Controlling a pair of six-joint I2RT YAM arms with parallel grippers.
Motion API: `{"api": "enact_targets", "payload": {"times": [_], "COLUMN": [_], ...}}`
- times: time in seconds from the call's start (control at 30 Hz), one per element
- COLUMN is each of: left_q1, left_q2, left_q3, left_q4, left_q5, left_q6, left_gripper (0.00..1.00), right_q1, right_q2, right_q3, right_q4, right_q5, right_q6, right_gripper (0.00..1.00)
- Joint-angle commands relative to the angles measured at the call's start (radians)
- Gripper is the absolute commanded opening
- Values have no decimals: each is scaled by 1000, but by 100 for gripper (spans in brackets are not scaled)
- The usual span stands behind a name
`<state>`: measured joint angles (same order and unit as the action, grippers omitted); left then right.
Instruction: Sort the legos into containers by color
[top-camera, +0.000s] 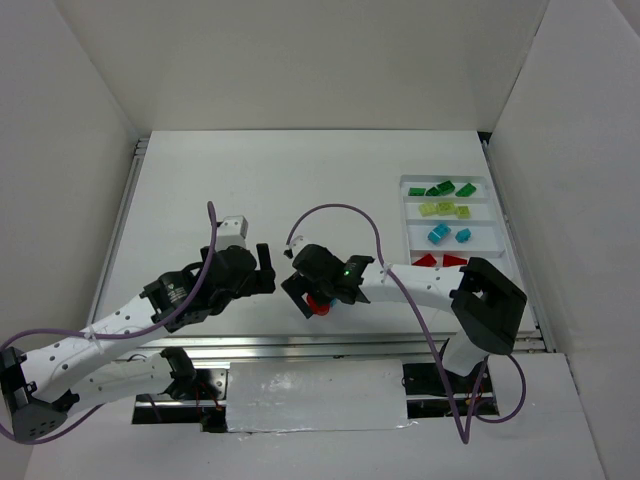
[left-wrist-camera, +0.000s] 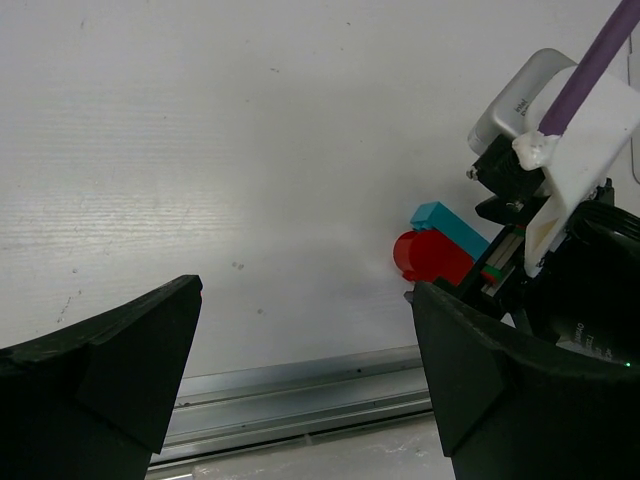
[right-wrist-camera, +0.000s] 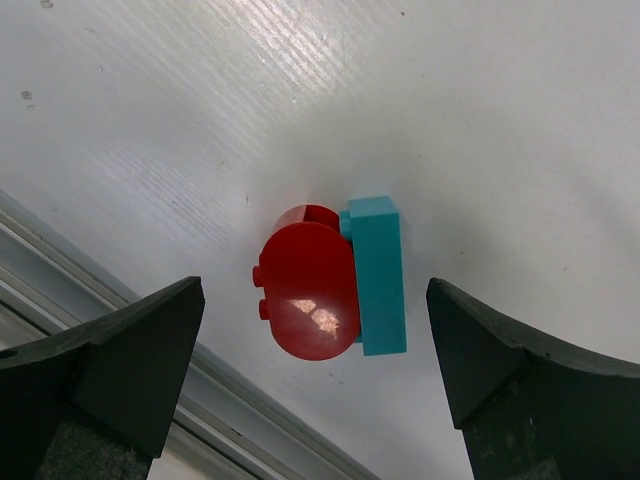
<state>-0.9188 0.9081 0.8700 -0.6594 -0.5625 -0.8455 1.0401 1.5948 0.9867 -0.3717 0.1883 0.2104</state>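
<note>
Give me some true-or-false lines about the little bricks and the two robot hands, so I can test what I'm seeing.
1. The loose red brick touches a cyan brick. True.
2. The right hand is clamped on the red brick. False: it is open, with both bricks in the gap.
3. The left hand holds a green brick. False: it is open and empty.
4. The tray has red bricks in the compartment nearest the robot. True.
5. Dark green bricks and yellow-green bricks share one compartment. False: they lie in separate, neighbouring compartments.
</note>
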Motion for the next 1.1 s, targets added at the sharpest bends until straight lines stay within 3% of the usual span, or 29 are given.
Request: {"api": "enact_targets", "payload": {"times": [0.0,0.1,0.33,0.4,0.43,0.47,0.53,0.57,0.6,0.77,0.93,1.07], "left_q1": [8,9,17,20,21,23,29,32,38,75,133,141], "left_q2": [0,-3,-3,-3,-5,-5,-5,-6,-6,-23,-66,-63], "left_q3": [7,0,-17,-22,-23,-23,-26,-25,-25,3,15,4], "left_q4": [37,40,35,34,32,27,12,6,0,4,177,305], "left_q5": [12,13,10,7,4,-7,-16,-26,-25,38,337,489], "left_q6": [26,23,3,-4,-18,-27,-67,-79,-90,-151,-184,-266], "left_gripper": [99,99,99,100,99,100,99,99,99,99,100,100], "right_q1": [-11,-12,-32,-31,-29,-31,-32,-32,-31,-29,-29,-29], "right_q2": [17,45,93,88,82,79,70,64,57,-122,-466,-530], "right_q3": [-10,-11,-28,-31,-29,-29,-28,-28,-28,-86,-229,-200], "right_q4": [22,16,31,33,36,36,39,42,42,97,267,251], "right_q5": [-51,-116,-79,-66,-56,-40,-42,-38,-24,-16,-182,-253], "right_q6": [-14,-17,26,32,35,40,38,38,52,34,-6,4], "right_gripper": [100,100,98,93,86,63,46,6,0,0,0,0]}}
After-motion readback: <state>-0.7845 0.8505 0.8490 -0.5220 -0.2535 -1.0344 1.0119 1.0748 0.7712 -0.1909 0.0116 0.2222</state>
